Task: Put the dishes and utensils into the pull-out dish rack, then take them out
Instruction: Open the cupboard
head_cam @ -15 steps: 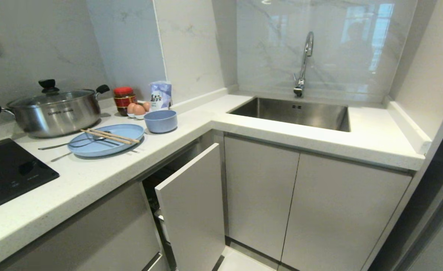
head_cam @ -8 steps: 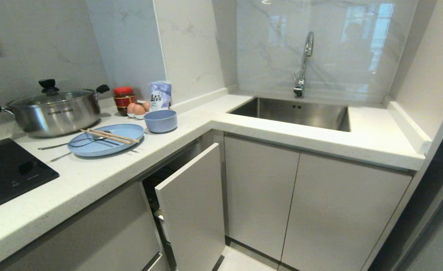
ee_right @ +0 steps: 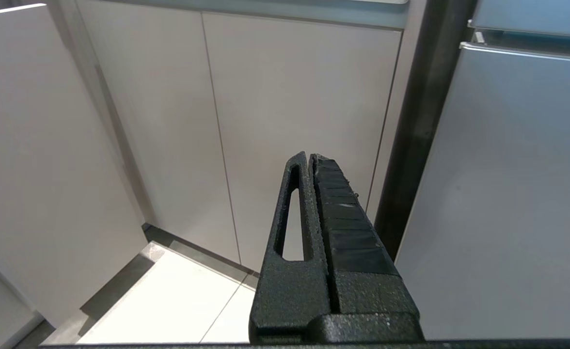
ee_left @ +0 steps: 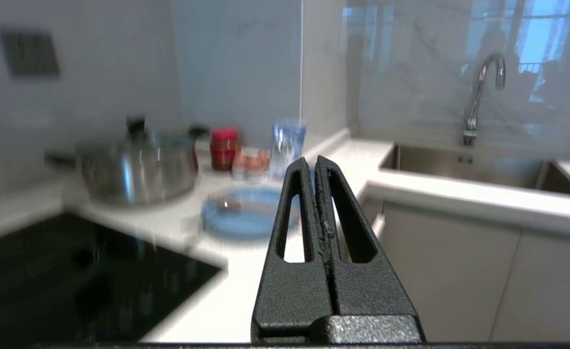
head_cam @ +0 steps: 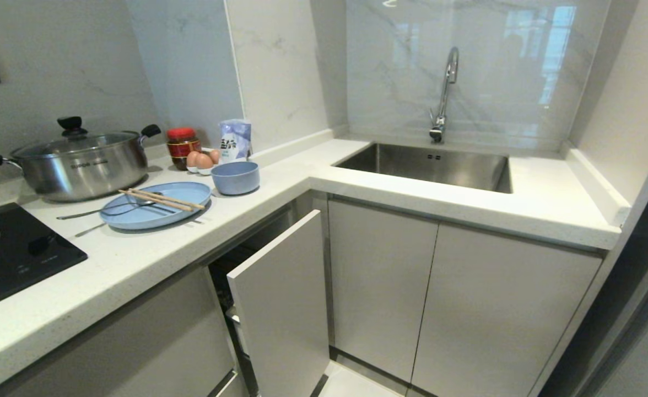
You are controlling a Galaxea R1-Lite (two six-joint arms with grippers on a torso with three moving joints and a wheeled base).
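Nothing on the counter has moved since the earlier frames; the head view has shifted by a hair, and neither arm shows in it.

Landmark: the steel pot (head_cam: 79, 160) with glass lid, at the back of the worktop (head_cam: 153, 251). Just in front of the pot lies the light-blue plate (head_cam: 156, 205). The chopsticks (head_cam: 161, 199) rest across the plate, side by side. A long-handled spoon (head_cam: 106, 209) lies with its bowl on the plate and its handle trailing off towards the hob (head_cam: 10, 253). The matching blue bowl (head_cam: 235, 177) stands upright on the sink side of the pot, just beside the plate.

Pull-out dish rack (head_cam: 235, 317): only its pale grey front (head_cam: 282, 309) is clear, drawn partly out below the counter (contents hidden in the dark gap).

Left gripper (ee_left: 314, 167) is clenched on nothing, raised level with the counter, facing plate and pot. Right gripper (ee_right: 310, 162) is likewise pressed closed and empty, low by the cabinet doors (ee_right: 270, 121).
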